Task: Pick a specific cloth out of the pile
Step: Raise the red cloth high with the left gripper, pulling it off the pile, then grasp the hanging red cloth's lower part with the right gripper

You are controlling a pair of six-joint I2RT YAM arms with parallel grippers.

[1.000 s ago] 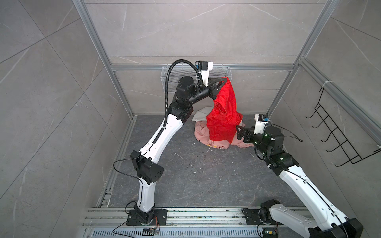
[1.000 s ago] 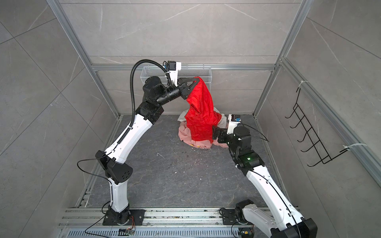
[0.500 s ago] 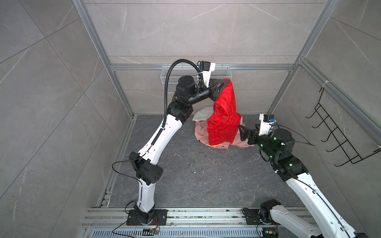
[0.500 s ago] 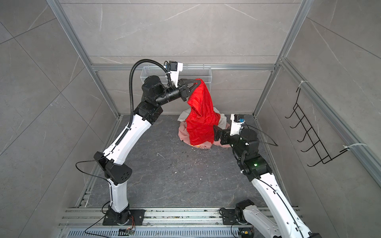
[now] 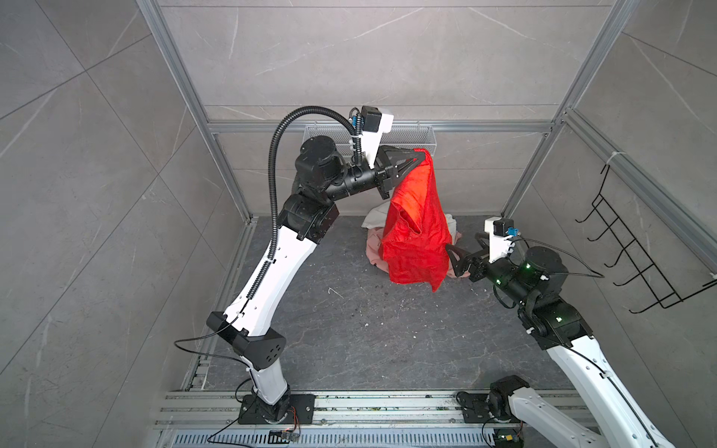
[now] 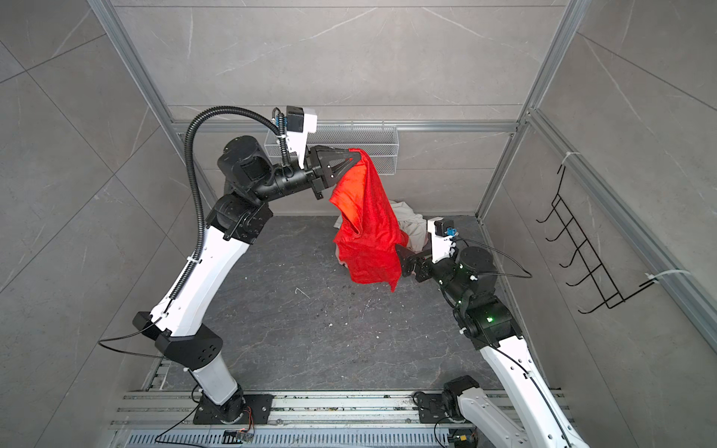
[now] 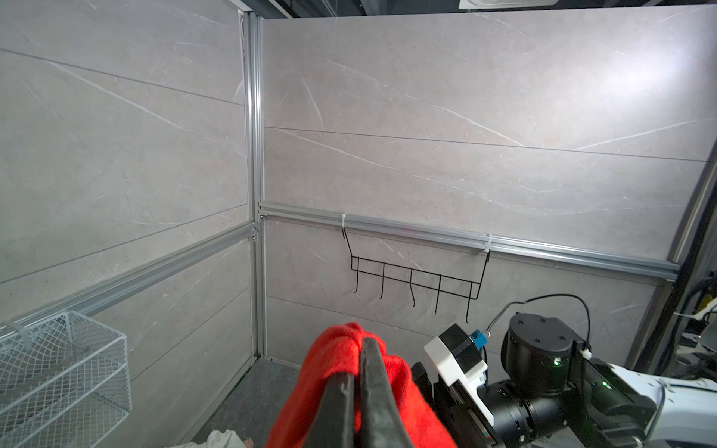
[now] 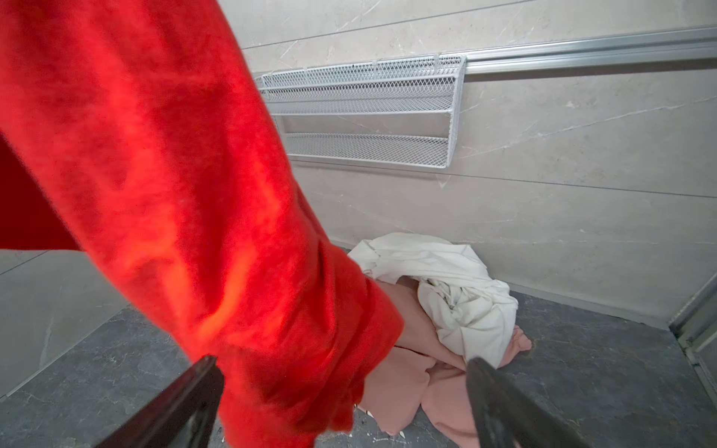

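Upper centre: left gripper (image 5: 417, 157) clamped shut on the hanging red cloth (image 5: 417, 232), pile (image 5: 374, 254) behind. At its lower right, right gripper (image 5: 462, 243) gapes wide, holding nothing.

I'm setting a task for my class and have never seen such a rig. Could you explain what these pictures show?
Two white-and-black robot arms stand in a grey-tiled booth. Two pictures look down from overhead; two come from cameras on the arms' wrists. On the dark grey stone floor lies a pile of a crumpled white cloth and a pale pink garment. The left gripper is shut on a bright red short-sleeved cloth, which hangs down by the pile. The right gripper is open, close to its lower edge, holding nothing.
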